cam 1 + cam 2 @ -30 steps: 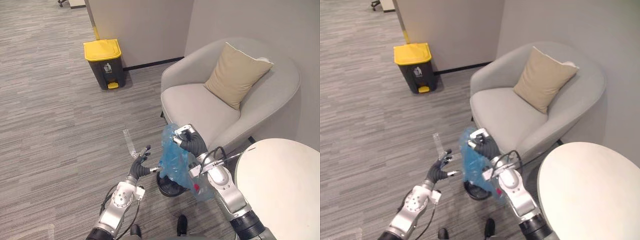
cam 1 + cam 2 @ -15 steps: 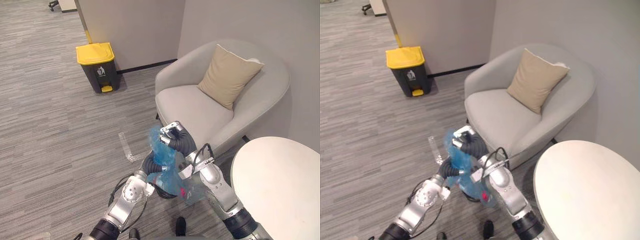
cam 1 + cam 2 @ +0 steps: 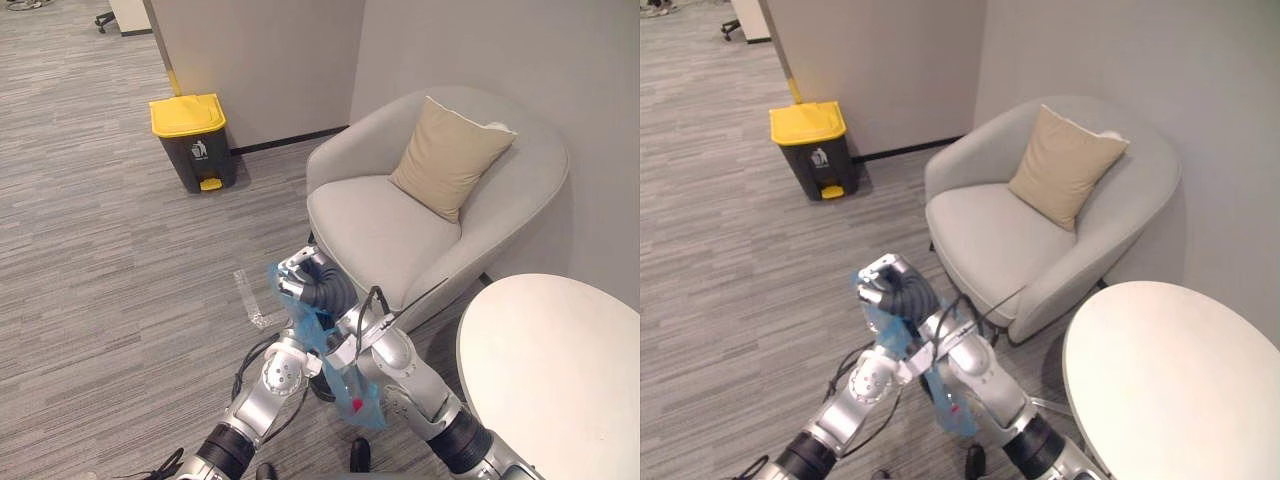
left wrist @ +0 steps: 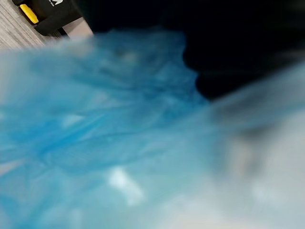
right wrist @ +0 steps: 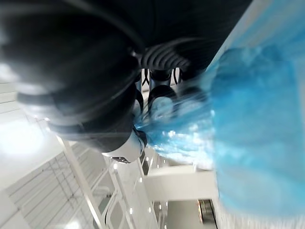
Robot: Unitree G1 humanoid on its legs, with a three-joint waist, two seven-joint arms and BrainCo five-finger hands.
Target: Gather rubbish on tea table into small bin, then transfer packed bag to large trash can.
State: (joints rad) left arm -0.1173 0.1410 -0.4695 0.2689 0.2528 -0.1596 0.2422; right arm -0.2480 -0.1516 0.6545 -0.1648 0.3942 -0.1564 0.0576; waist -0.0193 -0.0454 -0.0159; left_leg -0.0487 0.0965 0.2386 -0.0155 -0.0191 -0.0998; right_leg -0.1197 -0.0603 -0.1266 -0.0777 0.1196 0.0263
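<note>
- Large trash can (image 3: 190, 140): yellow lid closed, far left, against the wall, well apart from the bag.
- Tape mark (image 3: 250, 296): on the floor between the can and the hands.
- Left hand (image 3: 300, 350): tucked behind the bag; grip state cannot be told.
- Blue bag (image 3: 345, 375): hangs in the air, near centre, with a red item visible low inside.
- Right hand (image 3: 305, 280): fingers curled tight round the bag's gathered top.
- Armchair (image 3: 380, 215): just right of the bag, with a tan cushion (image 3: 450, 155) against its back.
- Round white counter (image 3: 550, 370): near right.
</note>
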